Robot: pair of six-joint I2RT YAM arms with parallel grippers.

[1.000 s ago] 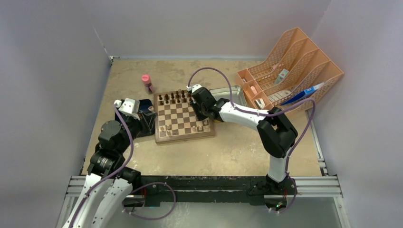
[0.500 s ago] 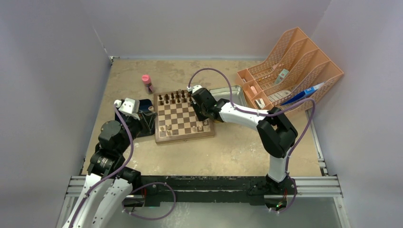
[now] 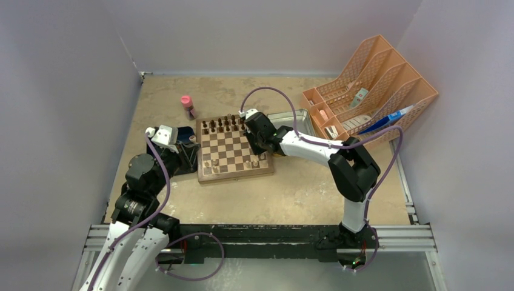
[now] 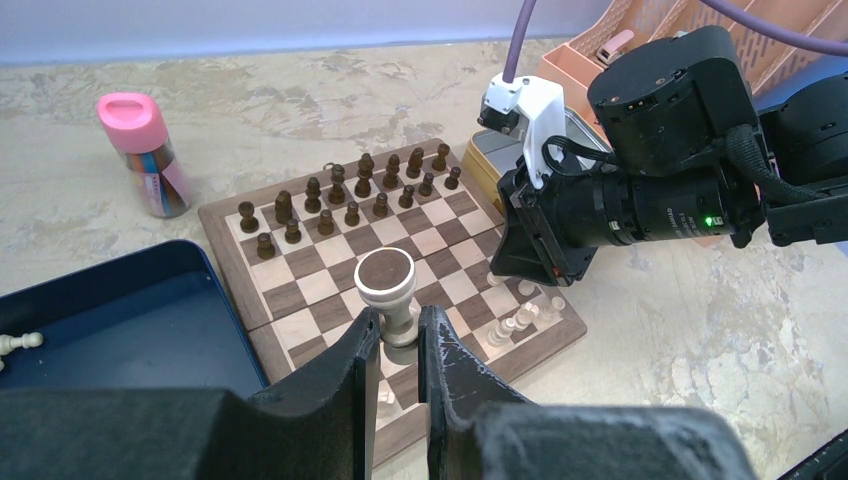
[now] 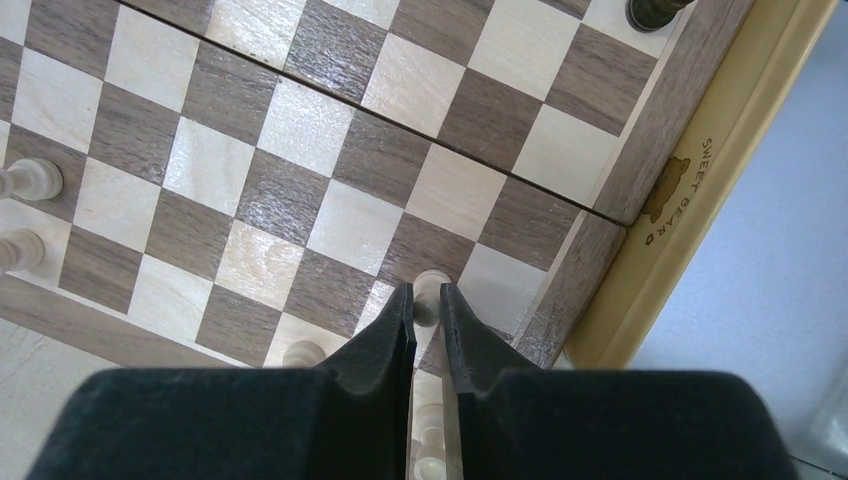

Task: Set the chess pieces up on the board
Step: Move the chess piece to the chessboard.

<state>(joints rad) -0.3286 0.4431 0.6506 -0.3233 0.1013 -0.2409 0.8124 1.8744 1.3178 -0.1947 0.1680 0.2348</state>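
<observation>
The board (image 3: 230, 148) lies mid-table. Dark chess pieces (image 4: 350, 195) fill its two far rows. A few pale pieces (image 4: 515, 320) stand at its near right corner. My left gripper (image 4: 400, 335) hovers over the board's near left part, shut on a pale piece (image 4: 388, 285) whose dark round base faces the camera. My right gripper (image 5: 427, 300) points down at the board's right edge, its fingertips shut on the head of a pale pawn (image 5: 430, 283) standing there. More pale pieces (image 5: 303, 352) stand beside it.
A dark blue tray (image 4: 120, 320) left of the board holds a pale piece (image 4: 20, 342). A pink-capped bottle (image 3: 188, 106) stands behind it. A metal tin (image 5: 700, 200) abuts the board's right side. An orange file organizer (image 3: 370, 85) sits far right.
My right gripper's fingers have closed on the pale pawn at the board's right edge. The left arm and its piece have not moved.
</observation>
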